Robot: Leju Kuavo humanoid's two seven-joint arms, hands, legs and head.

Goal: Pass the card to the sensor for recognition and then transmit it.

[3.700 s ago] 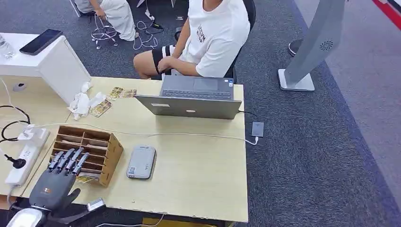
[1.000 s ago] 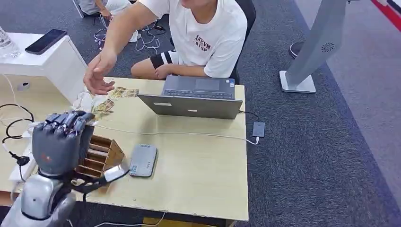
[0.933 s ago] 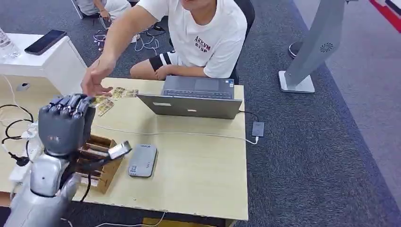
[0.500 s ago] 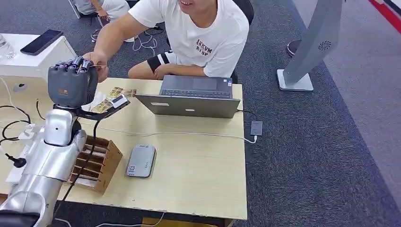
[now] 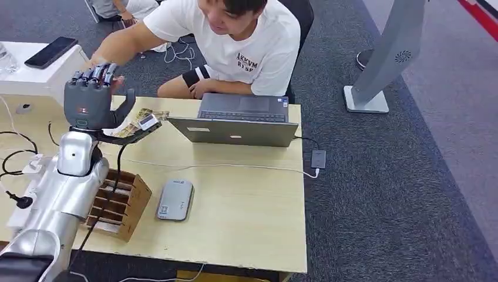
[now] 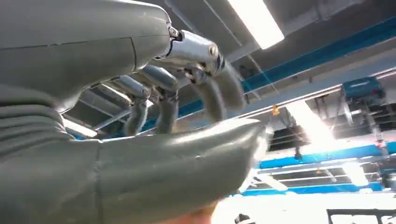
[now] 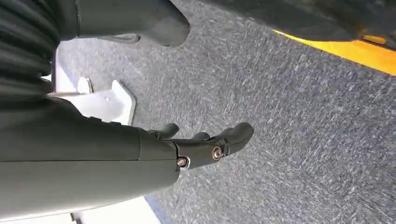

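We see the left hand [image 5: 88, 103] raised high over the far left end of the desk [image 5: 246, 217], palm away from the camera, fingers upright and close together, thumb out to the side. A person [image 5: 246, 47] in a white shirt sits behind the desk and reaches an arm across; the person's hand [image 5: 108, 73] sits right at our left fingertips. We cannot make out the card in either hand from here, but our left hand has let go of it. In the left wrist view the fingers [image 6: 210, 88] curl toward the thumb [image 6: 187, 163] against ceiling lights, with nothing clearly between them. The sensor [image 5: 175, 200], a grey flat box, lies on the desk just beside the wooden rack [image 5: 117, 202]. A laptop [image 5: 238, 120] stands open at the far edge, loose cards [image 5: 144, 117] near it. The right hand [image 7: 205, 144] hangs over grey carpet, fingers loosely curled, holding nothing.
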